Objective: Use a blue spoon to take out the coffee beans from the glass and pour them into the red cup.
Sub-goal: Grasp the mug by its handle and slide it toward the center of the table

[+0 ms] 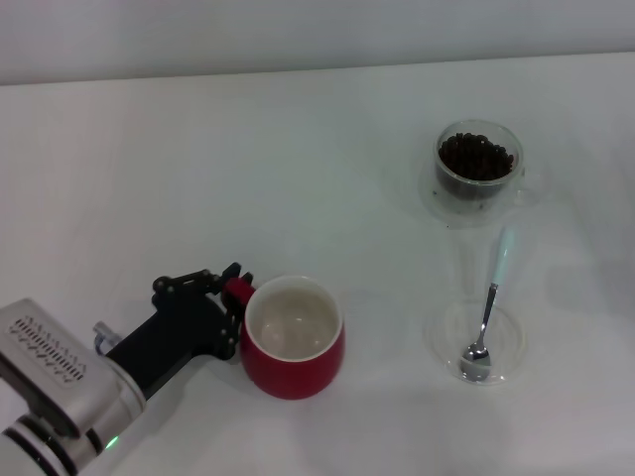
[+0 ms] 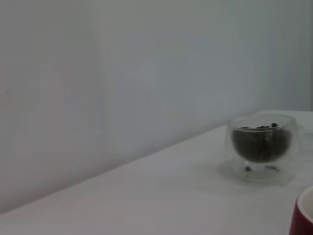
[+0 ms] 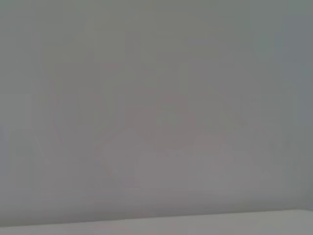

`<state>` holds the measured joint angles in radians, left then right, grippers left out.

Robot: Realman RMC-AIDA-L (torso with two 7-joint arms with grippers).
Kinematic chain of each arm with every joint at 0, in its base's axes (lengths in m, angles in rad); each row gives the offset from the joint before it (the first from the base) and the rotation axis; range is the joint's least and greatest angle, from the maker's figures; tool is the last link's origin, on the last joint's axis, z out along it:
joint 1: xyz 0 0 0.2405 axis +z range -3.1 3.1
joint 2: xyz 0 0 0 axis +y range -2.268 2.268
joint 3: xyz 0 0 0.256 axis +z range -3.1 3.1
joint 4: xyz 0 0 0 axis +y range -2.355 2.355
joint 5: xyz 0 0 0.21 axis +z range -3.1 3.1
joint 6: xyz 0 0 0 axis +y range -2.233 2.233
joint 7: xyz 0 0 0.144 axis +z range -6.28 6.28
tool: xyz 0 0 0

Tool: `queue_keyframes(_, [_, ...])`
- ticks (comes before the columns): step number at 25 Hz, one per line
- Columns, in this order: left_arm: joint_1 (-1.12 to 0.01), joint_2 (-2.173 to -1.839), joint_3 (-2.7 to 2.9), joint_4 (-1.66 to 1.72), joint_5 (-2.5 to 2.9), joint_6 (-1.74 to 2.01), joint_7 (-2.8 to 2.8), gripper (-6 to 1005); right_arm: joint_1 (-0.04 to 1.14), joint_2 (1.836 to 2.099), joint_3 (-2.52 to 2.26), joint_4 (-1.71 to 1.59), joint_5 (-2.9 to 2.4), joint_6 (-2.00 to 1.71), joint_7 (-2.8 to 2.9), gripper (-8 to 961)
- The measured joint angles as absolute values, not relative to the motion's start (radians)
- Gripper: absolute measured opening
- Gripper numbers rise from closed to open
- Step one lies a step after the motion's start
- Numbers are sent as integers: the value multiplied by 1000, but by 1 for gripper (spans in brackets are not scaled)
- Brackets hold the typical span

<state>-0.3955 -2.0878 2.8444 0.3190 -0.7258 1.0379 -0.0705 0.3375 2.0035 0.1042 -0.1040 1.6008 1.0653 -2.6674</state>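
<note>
The left pincer point(image 1: 234, 294) is clenched on the handle of the red cup point(image 1: 294, 337) at 7 o'clock on the bench point(image 1: 298, 159). The glass point(image 1: 477, 169) of coffee beans point(image 1: 476, 157) sits at 2 o'clock. The blue spoon point(image 1: 490, 307) lies on a clear dish point(image 1: 474, 342) at 5 o'clock.

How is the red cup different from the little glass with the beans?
The red cup is solid red with a cream inside; the glass is clear, so you can see through its wall.
The red cup looks empty; the glass holds dark coffee beans.
The red cup is wider than the glass.
The left gripper is at the red cup's handle; nothing touches the glass.
Both stand upright on the white table.
</note>
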Motion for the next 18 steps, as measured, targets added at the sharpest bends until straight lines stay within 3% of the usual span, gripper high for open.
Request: queue_keyframes(18, [-539, -2089, 2842, 336, -693, 919, -76, 100, 337, 2003, 104, -104, 1611, 1087, -2671, 866])
